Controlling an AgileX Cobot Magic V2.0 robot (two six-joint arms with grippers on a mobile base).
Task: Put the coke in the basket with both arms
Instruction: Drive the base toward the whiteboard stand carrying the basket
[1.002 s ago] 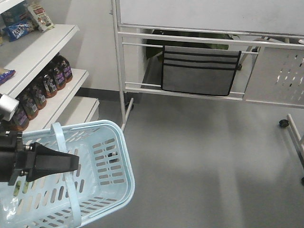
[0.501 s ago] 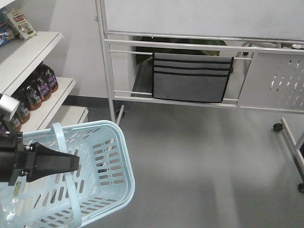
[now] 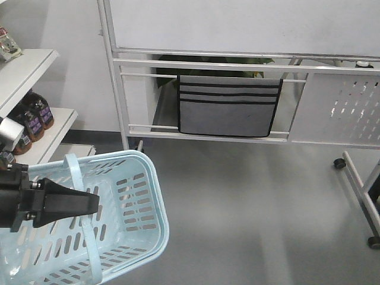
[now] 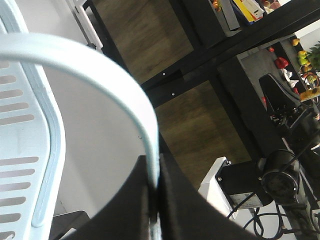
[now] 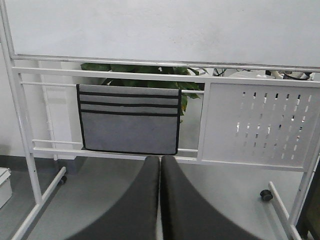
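We see no coke; our left gripper (image 4: 154, 172) pinches the basket (image 3: 159, 202) by its handle (image 4: 100, 66) at near left, while our right gripper (image 5: 160, 172), closed and empty, faces the whiteboard stand (image 5: 150, 70).

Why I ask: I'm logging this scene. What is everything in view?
basket: one, light blue, lower left, hung from the left gripper
shelf: one unit, white, left edge
bottles: a few, dark with purple labels, on the shelf
whiteboard stand: one, white, straight ahead
pouch: one, grey with black trim, hanging on the stand
plant: one, green, behind the pouch
coke: none visible
left gripper: one, black, shut on the basket
right gripper: one, black, shut, empty
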